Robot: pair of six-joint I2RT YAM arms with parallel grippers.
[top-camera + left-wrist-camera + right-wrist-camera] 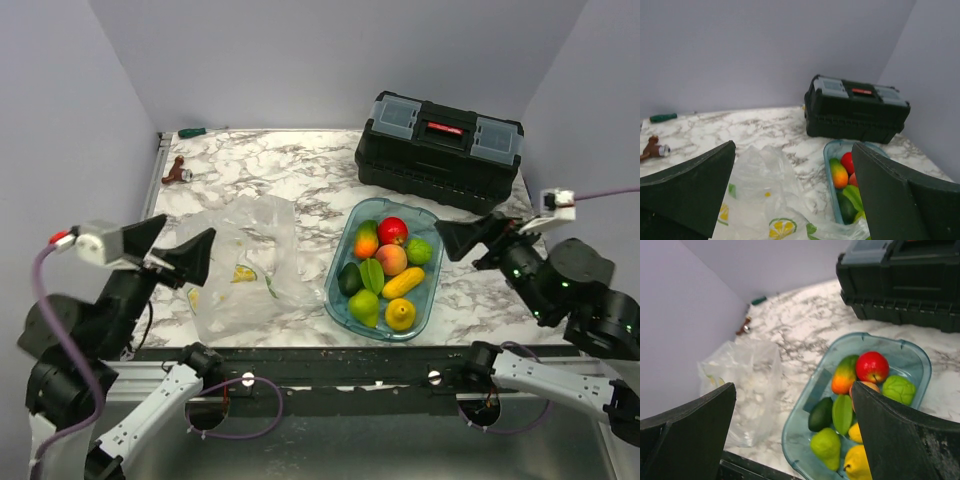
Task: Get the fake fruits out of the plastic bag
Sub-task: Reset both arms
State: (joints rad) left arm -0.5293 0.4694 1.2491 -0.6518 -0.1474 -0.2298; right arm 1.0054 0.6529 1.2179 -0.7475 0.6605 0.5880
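since the fake fruits [385, 268] fill the tray [340, 300] beside the flat plastic bag [245, 265], both jaws gape empty, task seemingly done.

tray's [832, 150] near end cut off

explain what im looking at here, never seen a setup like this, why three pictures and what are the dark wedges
These are two robot arms bolted at the near edge of a marble-patterned table. One picture is taken from above and behind them; the other two come from cameras on each wrist. The dark wedges are each gripper's own two fingers. The left gripper and right gripper are both open and hold nothing. On the table lie a flattened plastic bag, a blue-tinted tray holding the fake fruits, a black toolbox, a green-handled screwdriver and a small brown object.
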